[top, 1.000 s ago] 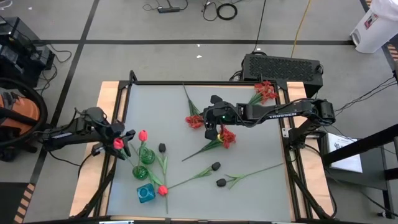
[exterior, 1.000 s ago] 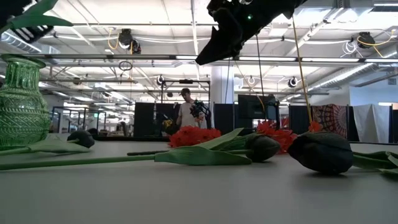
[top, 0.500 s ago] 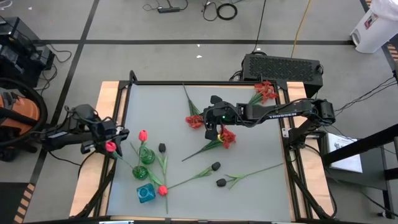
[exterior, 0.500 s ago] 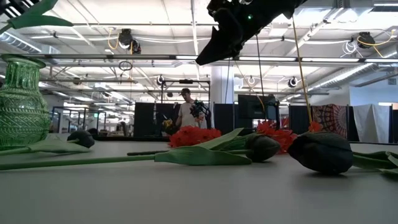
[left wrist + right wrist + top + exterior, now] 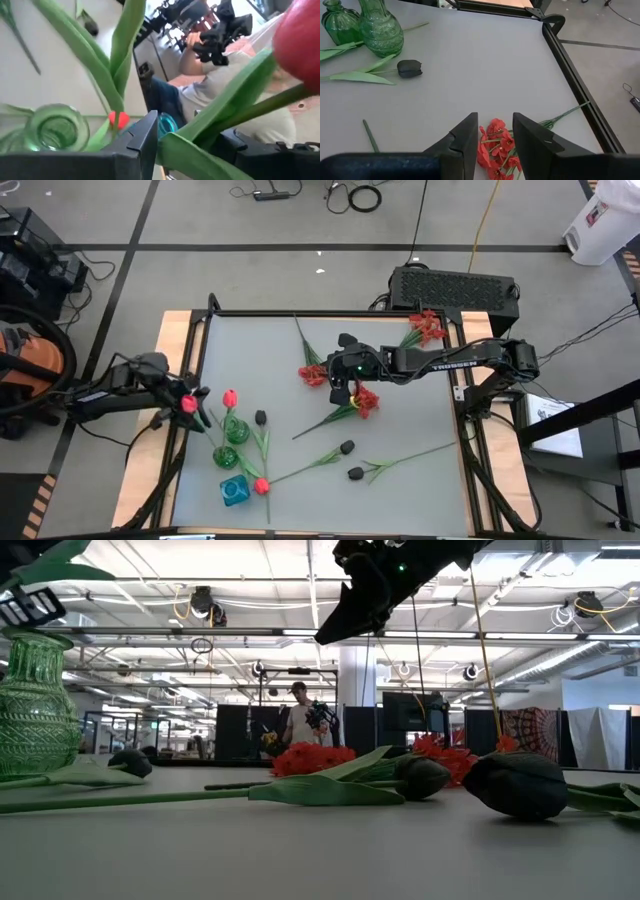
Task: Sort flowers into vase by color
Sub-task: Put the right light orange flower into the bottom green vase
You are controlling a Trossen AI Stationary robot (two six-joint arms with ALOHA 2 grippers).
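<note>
person standing [image 5: 300, 723], white bin [image 5: 603, 222], floor cables [image 5: 352, 195]

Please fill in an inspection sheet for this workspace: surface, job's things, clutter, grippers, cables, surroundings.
Surface: grey table with a black frame and wooden side strips.
Job's things: green vase holding one red tulip; blue vase at the front left; frilly red flowers mid-table, another red cluster at the back right; black buds lying in front.
Clutter: nothing seen.
Grippers: left gripper over the table's left edge, shut on a tulip stem with a red bloom; right gripper above the frilly red flowers, fingers open, empty.
Cables: loose cables on the floor behind the table.
Surroundings: a person stands far behind; black box behind the table.
</note>
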